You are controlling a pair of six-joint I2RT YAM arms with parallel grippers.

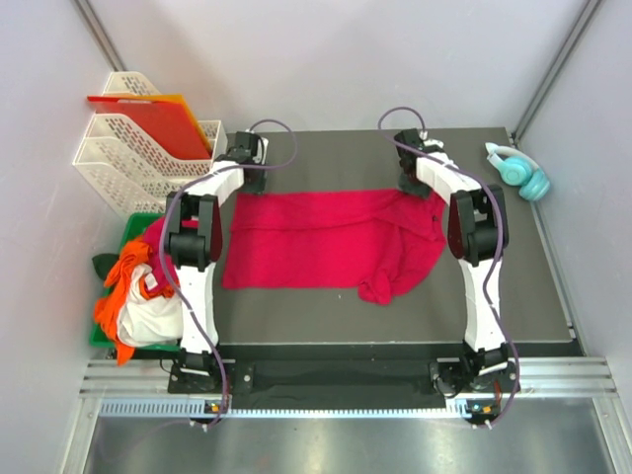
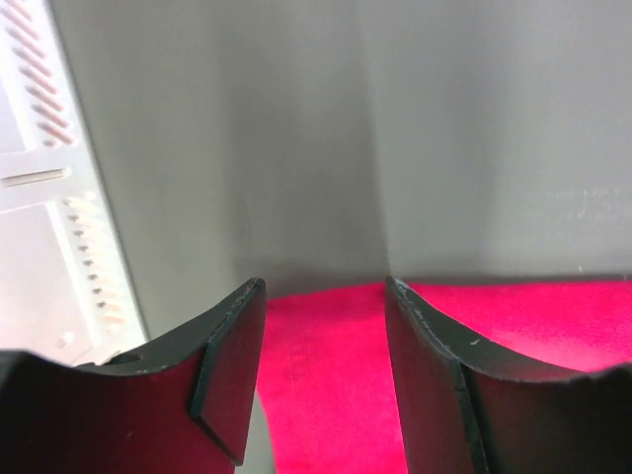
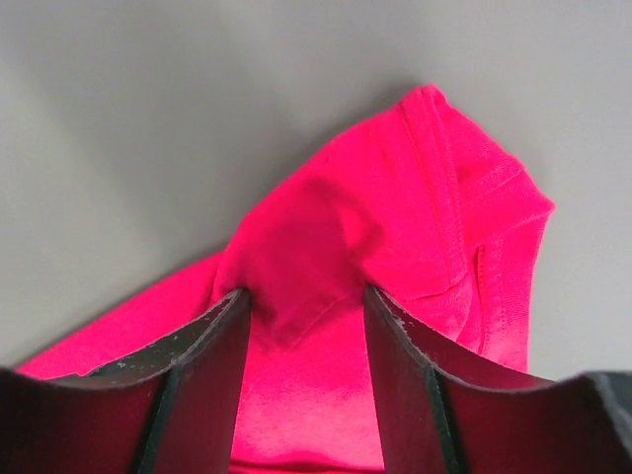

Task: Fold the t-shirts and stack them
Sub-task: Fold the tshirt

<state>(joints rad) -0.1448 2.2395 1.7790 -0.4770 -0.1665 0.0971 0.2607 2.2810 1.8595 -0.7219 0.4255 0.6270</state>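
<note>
Crimson t-shirt point(image 1: 316, 242) lay spread across the dark surface point(image 1: 523, 296). Left hand point(image 2: 324, 291) hung open above its far left edge; right hand point(image 3: 306, 296), likewise parted, straddled a raised fold at its far right corner.

Even, diffuse overhead light is filling the scene, throwing only faint shadows beneath the arms point(image 1: 193, 247). The crimson t-shirt point(image 1: 326, 237) is glowing oversaturated in both wrist views, whose close-up fingers point(image 2: 434, 395) are blurring softly.
</note>
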